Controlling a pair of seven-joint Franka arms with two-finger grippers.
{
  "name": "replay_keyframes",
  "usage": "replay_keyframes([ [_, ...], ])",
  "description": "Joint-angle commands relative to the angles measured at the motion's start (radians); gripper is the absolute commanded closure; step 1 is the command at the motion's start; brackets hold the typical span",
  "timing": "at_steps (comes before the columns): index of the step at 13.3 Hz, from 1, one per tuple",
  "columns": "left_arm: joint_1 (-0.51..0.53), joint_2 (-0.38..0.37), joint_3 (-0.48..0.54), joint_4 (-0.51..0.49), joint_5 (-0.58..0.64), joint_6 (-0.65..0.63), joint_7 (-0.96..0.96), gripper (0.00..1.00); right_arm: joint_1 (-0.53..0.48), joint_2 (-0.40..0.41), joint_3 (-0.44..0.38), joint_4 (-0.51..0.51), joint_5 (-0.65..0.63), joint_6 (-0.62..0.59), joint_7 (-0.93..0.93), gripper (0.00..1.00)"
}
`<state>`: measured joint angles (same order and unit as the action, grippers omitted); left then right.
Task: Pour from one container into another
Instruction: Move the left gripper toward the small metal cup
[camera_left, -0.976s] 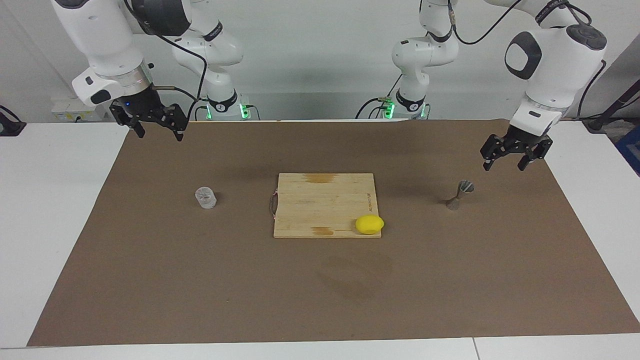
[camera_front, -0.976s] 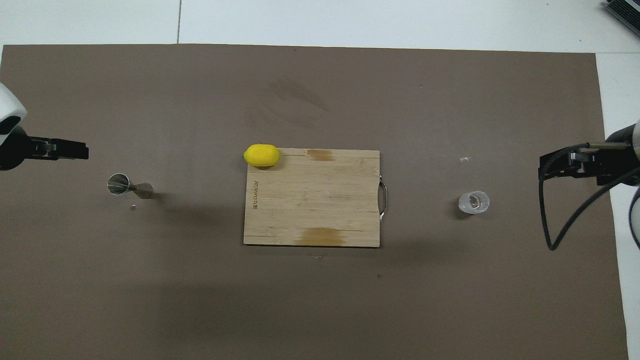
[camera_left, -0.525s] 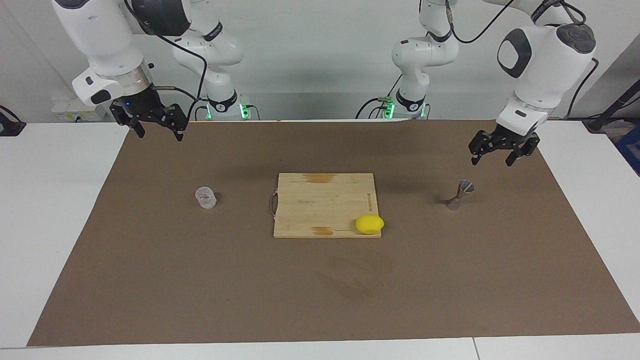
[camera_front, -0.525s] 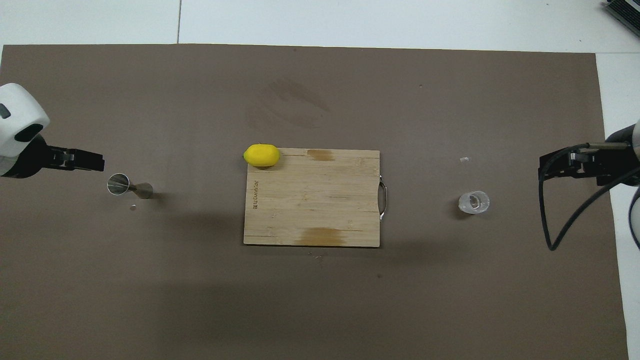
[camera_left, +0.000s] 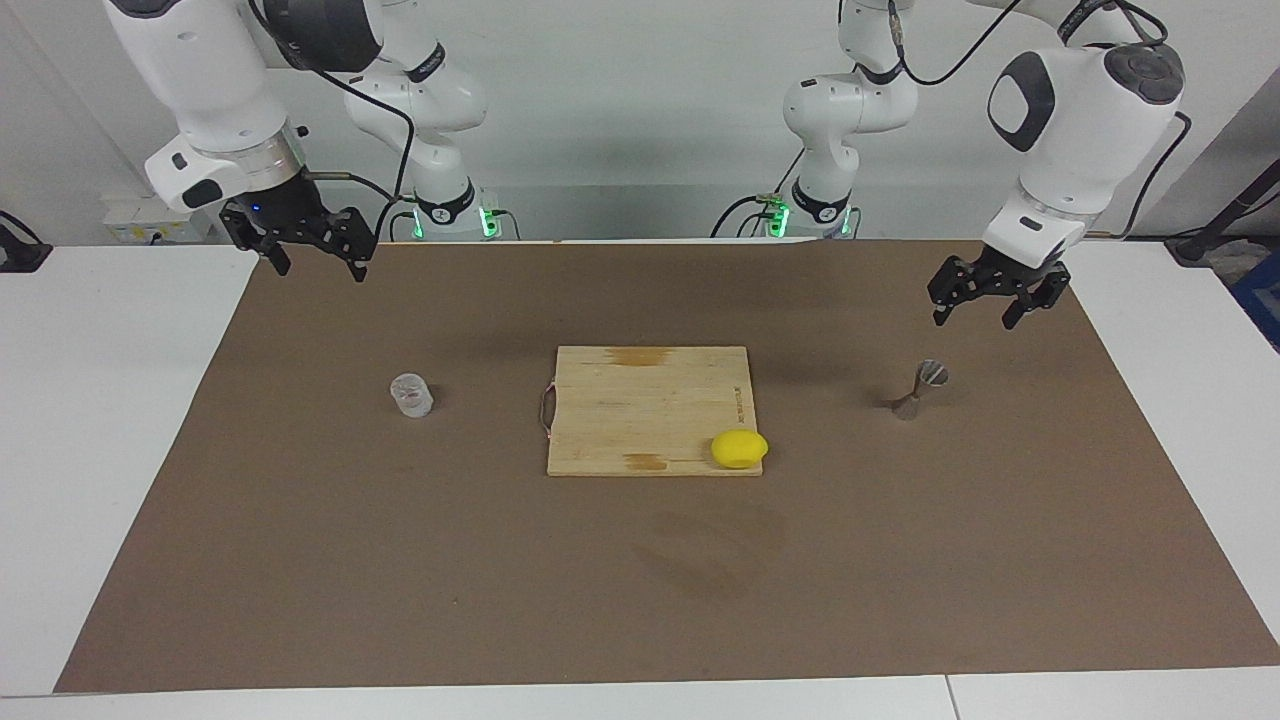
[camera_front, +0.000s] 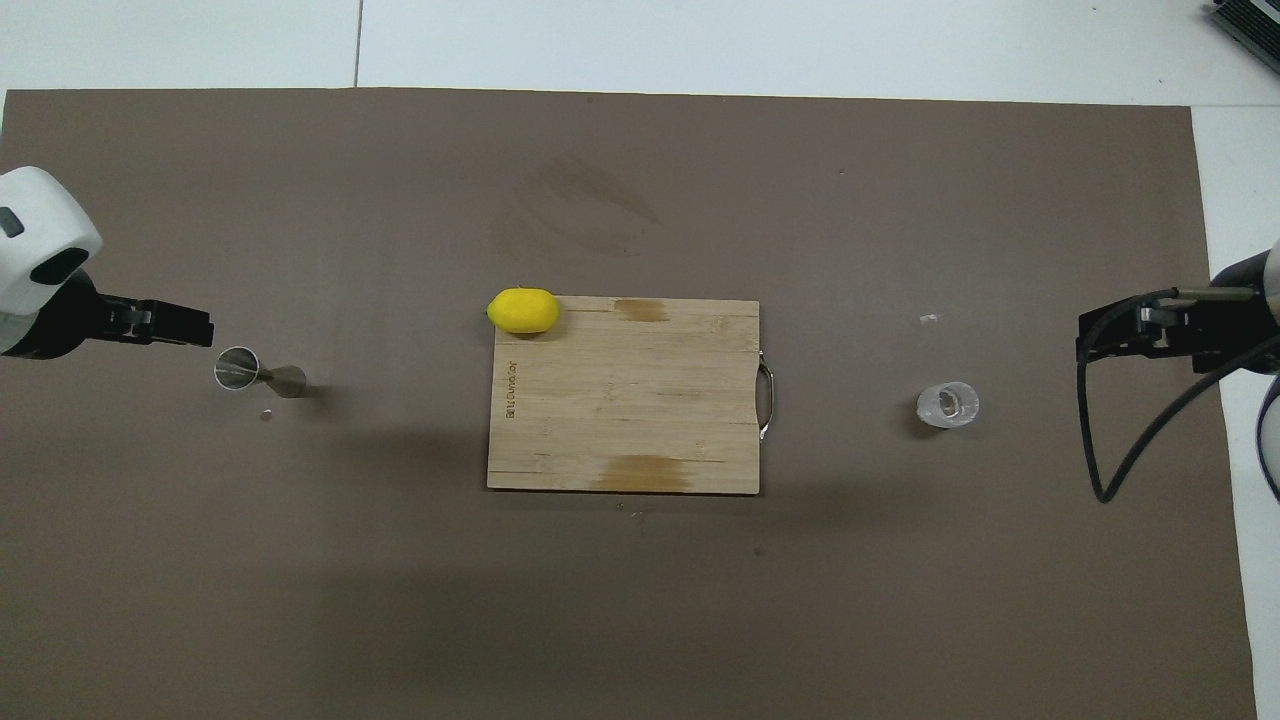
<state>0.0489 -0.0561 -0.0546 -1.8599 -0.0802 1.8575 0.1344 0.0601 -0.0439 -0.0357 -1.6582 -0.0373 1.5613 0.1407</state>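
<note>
The left claw hangs spread in the air close to the jigger, the right claw waits spread near the cup, and the narrow jigger could tip over if a finger knocks it.

A small clear glass cup, short, cylindrical and textured, is seen standing upright on the brown mat at centre left of the facing view and at centre right of the overhead view. A grey metal jigger, hourglass-shaped with a narrow waist, is shown upright at centre right of the facing view and at the left of the overhead view. Both are untouched and set well apart.
</note>
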Motion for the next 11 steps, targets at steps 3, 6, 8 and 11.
replay_keyframes([
  [3,0.078,-0.002,0.004,0.010,-0.211,-0.069,0.317,0.00,-0.006,-0.028,0.003,-0.029,0.020,-0.010,0.000,0.00],
  [6,0.107,0.010,0.004,0.008,-0.327,-0.086,0.567,0.00,-0.006,-0.028,0.003,-0.031,0.020,-0.010,0.000,0.00],
  [8,0.144,0.024,0.004,0.007,-0.398,-0.099,0.751,0.00,-0.006,-0.030,0.003,-0.032,0.020,-0.010,0.000,0.00],
  [11,0.209,0.058,0.004,0.010,-0.496,-0.139,0.937,0.00,-0.006,-0.030,0.003,-0.037,0.020,-0.010,0.000,0.00],
])
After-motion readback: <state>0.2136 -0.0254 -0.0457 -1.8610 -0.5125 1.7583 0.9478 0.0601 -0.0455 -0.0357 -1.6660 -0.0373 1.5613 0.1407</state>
